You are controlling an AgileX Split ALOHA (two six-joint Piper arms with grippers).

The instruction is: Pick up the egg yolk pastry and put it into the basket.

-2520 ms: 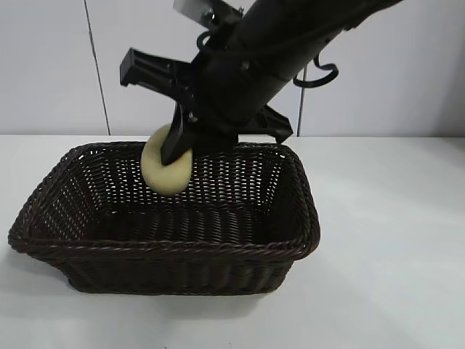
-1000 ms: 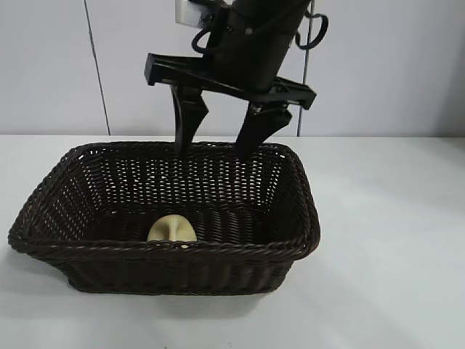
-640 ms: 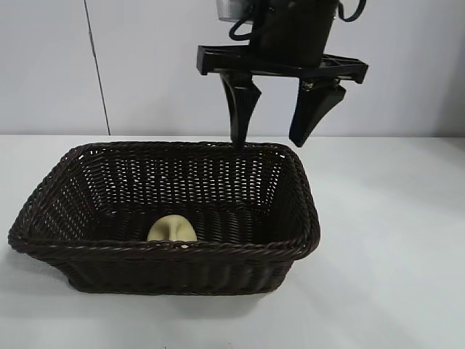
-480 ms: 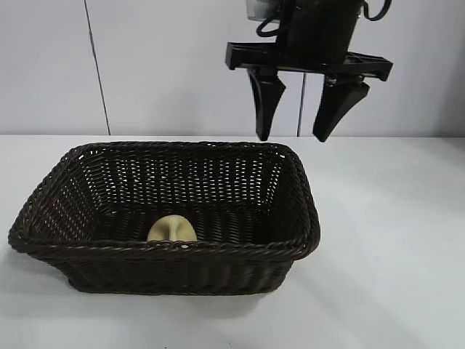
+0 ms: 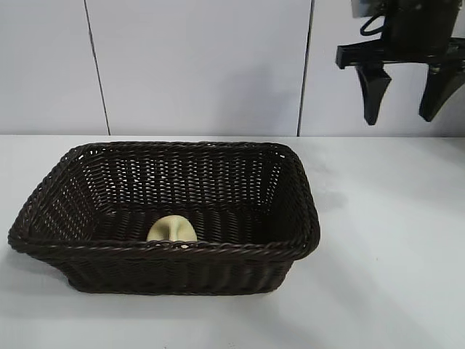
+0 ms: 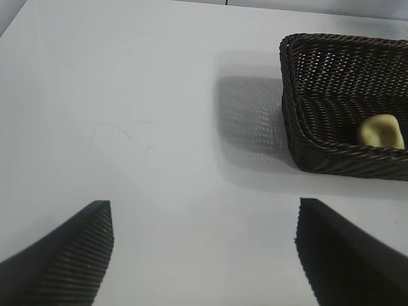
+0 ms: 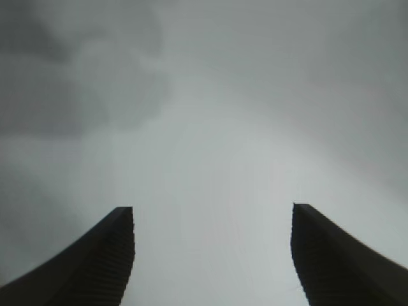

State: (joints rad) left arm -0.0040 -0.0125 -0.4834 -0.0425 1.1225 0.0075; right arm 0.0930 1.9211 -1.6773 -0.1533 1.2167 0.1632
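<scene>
The pale yellow egg yolk pastry (image 5: 172,229) lies on the floor of the dark brown wicker basket (image 5: 167,249), close to its front wall. My right gripper (image 5: 399,120) hangs open and empty, high at the far right, well clear of the basket. In the right wrist view its fingers (image 7: 115,255) frame only bare white table. My left gripper (image 6: 204,203) is open and empty over the table. From a distance the left wrist view takes in the basket (image 6: 290,95) with the pastry (image 6: 380,131) inside.
The basket stands left of centre on a white table (image 5: 385,240). A pale panelled wall (image 5: 196,65) runs behind it. The left arm does not show in the exterior view.
The pastry dropped from my right gripper into the basket. That gripper, open, has since risen and swung away to the right. The pastry has stayed still for the last second.
</scene>
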